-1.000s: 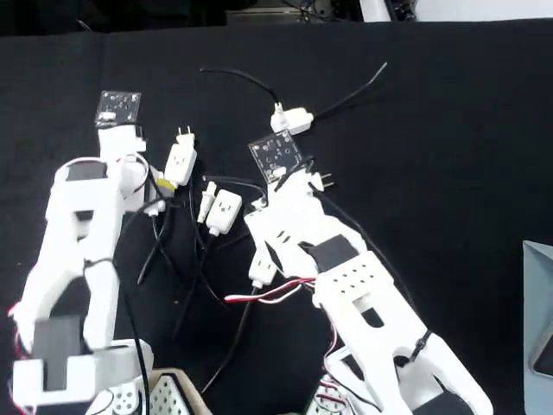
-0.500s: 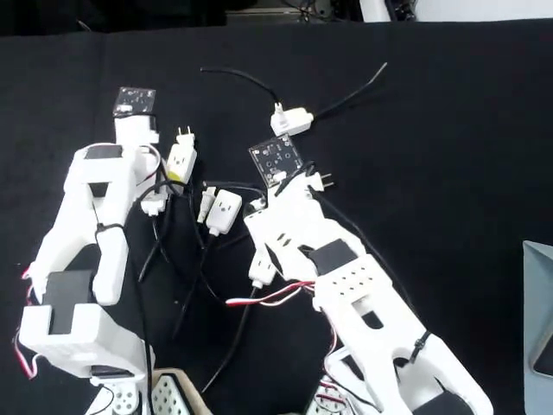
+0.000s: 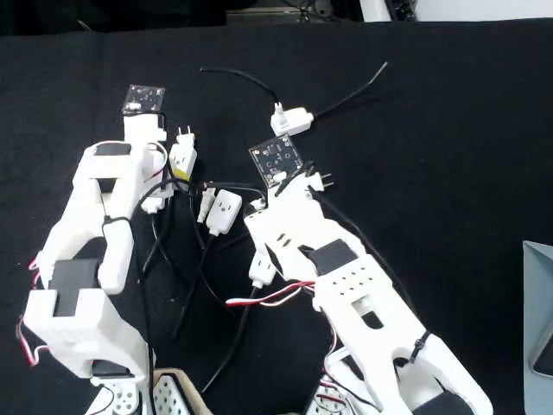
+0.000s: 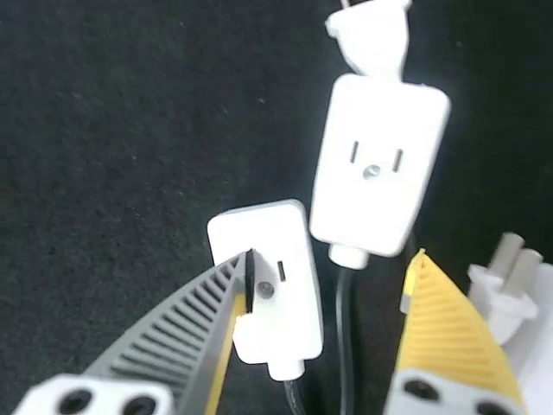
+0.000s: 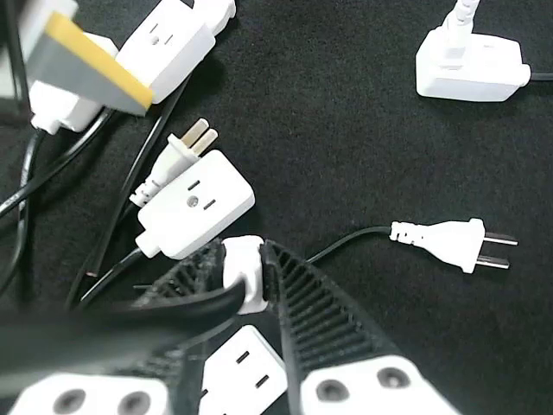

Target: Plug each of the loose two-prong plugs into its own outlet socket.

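My left gripper stands open over two white outlet sockets. Its grey finger touches the smaller socket; the larger socket lies beyond, with a white plug at its far end. In the high view this gripper is beside that socket. My right gripper is shut on a small white plug with a black cable. A loose two-prong plug lies apart on the cloth. Close by, another socket has a plug lying next to it.
A far socket carries a plug and a black cable. One more socket lies under the right arm. Black cables cross the cloth between the arms. A grey box stands at the right edge.
The left arm has swung right and farther onto the table, bringing its gripper up to the sockets. The right arm has stayed put.
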### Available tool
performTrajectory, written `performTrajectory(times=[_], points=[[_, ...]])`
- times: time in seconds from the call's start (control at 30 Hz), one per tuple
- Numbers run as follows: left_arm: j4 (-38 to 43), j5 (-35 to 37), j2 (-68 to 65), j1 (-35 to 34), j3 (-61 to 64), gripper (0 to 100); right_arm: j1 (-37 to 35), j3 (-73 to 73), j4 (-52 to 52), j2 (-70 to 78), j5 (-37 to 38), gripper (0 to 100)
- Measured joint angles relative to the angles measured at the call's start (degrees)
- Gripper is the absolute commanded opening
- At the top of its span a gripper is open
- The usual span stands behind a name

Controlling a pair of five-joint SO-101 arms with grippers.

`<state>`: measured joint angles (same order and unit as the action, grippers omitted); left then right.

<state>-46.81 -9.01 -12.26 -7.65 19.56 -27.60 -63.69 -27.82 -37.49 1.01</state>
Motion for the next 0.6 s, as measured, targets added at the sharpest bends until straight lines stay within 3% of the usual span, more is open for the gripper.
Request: performTrajectory(times=[0.33, 0.6], points=[[-3.52, -2.37, 3.34, -11.34, -1.58, 29, 0.0, 0.0, 0.18, 0.0, 0.0, 1.1], [-7.38, -4.4, 8.53, -12.04, -1.58, 29, 0.0, -0.44, 0.18, 0.0, 0.0, 1.1]])
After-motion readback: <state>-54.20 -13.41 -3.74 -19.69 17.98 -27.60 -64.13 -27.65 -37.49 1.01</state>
